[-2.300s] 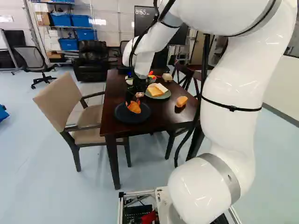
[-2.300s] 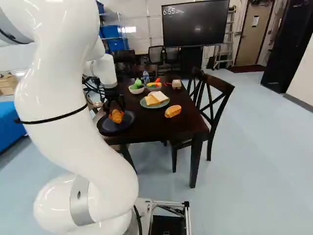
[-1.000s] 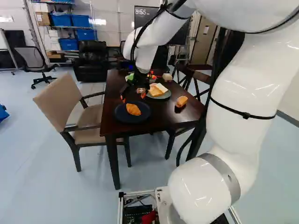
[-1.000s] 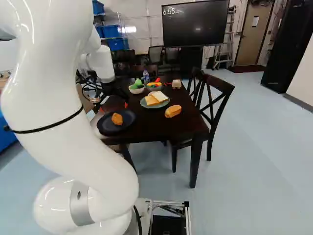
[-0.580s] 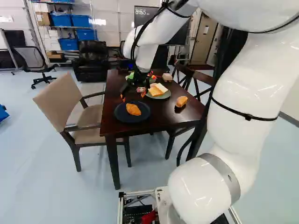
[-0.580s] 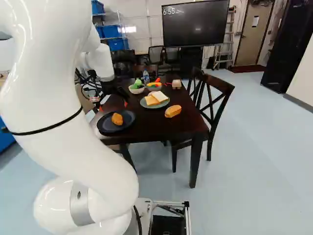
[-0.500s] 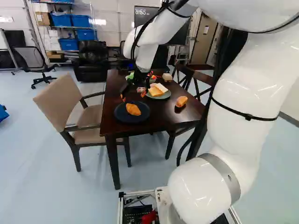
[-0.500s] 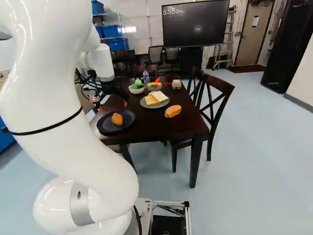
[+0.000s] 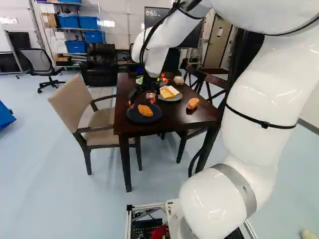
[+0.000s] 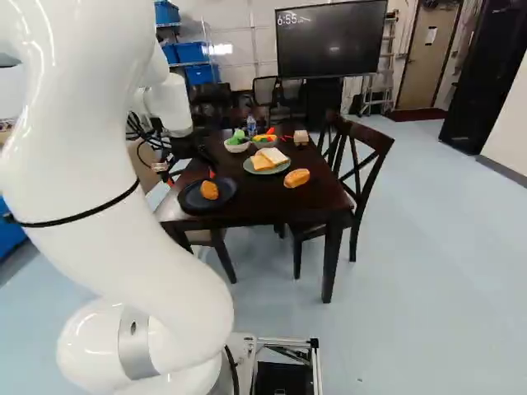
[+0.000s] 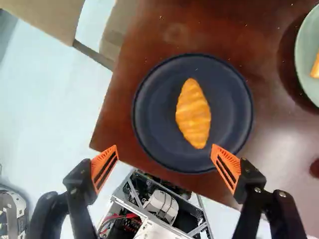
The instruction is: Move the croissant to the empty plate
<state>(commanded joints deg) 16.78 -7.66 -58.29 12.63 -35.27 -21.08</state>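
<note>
The end effector (image 9: pixel 142 103) was wide open, with its two orange pads (image 11: pixel 104 168) far apart. The croissant (image 11: pixel 193 113) was ahead of them, lying on the dark round plate (image 11: pixel 231 122). That plate sat near a corner of the brown table (image 11: pixel 167 27). Near it was a green plate (image 10: pixel 268 172) with bread slices (image 10: pixel 273 155) on top, and a bread roll (image 10: pixel 297 178) was close to the green plate.
</note>
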